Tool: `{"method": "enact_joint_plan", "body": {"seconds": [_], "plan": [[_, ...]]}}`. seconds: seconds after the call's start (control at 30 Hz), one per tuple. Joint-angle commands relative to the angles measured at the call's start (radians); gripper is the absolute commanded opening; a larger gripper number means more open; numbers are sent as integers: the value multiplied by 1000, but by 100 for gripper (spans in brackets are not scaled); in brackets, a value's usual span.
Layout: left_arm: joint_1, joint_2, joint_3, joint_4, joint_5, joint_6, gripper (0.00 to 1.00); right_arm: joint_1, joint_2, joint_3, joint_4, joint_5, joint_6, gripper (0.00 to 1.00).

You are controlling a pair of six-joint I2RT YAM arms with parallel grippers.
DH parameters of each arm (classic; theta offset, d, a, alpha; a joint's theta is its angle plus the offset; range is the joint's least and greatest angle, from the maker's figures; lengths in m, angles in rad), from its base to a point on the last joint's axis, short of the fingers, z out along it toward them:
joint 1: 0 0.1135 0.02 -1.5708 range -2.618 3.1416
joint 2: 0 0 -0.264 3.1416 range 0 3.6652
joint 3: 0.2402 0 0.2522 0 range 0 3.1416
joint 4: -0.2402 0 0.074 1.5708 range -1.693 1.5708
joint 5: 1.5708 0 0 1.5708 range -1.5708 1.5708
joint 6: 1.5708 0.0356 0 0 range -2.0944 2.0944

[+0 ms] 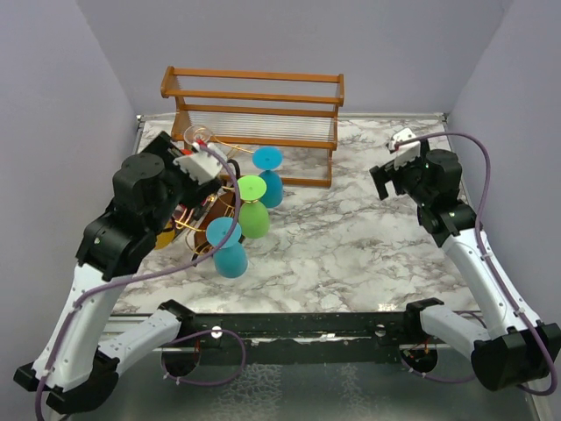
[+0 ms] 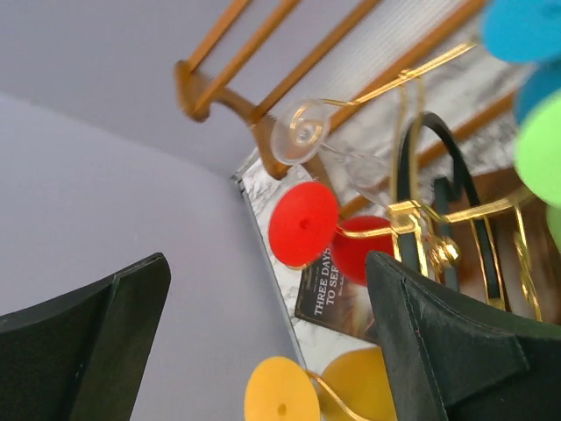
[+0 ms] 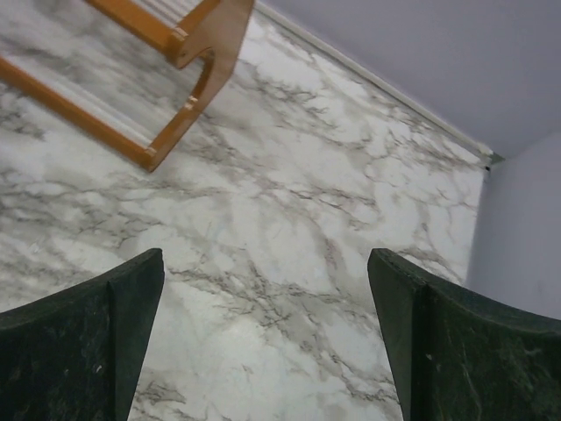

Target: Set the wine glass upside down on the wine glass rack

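Observation:
The gold wire wine glass rack (image 1: pixel 209 230) stands at the left of the table, partly hidden under my left arm. Several wine glasses hang on it foot up: two blue (image 1: pixel 230 248), a green one (image 1: pixel 254 209), a clear one (image 1: pixel 200 136), a red one, and a yellow one (image 1: pixel 166 239). In the left wrist view the clear glass (image 2: pixel 302 133), a red glass (image 2: pixel 303 224) and the yellow glass (image 2: pixel 282 396) hang from the gold wires (image 2: pixel 438 210). My left gripper (image 2: pixel 263 351) is open and empty beside them. My right gripper (image 3: pixel 263 342) is open and empty above the marble.
An orange-brown wooden slatted frame (image 1: pixel 254 96) stands at the back of the marble table (image 1: pixel 368 237), and its corner shows in the right wrist view (image 3: pixel 188 53). A dark printed card (image 2: pixel 337 285) lies under the rack. Grey walls close in on the left and right.

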Motion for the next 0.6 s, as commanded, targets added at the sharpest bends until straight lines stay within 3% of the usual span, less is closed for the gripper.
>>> {"method": "enact_joint_plan", "body": {"seconds": [0.0, 0.33, 0.57], "plan": [[29, 38, -54, 358, -327, -207, 99, -6, 29, 64, 104, 233, 60, 100], [135, 40, -138, 475, -342, -417, 99, -6, 29, 44, 263, 294, 64, 100], [182, 52, -155, 481, -348, -475, 99, -6, 0, 36, 221, 248, 113, 100]]}}
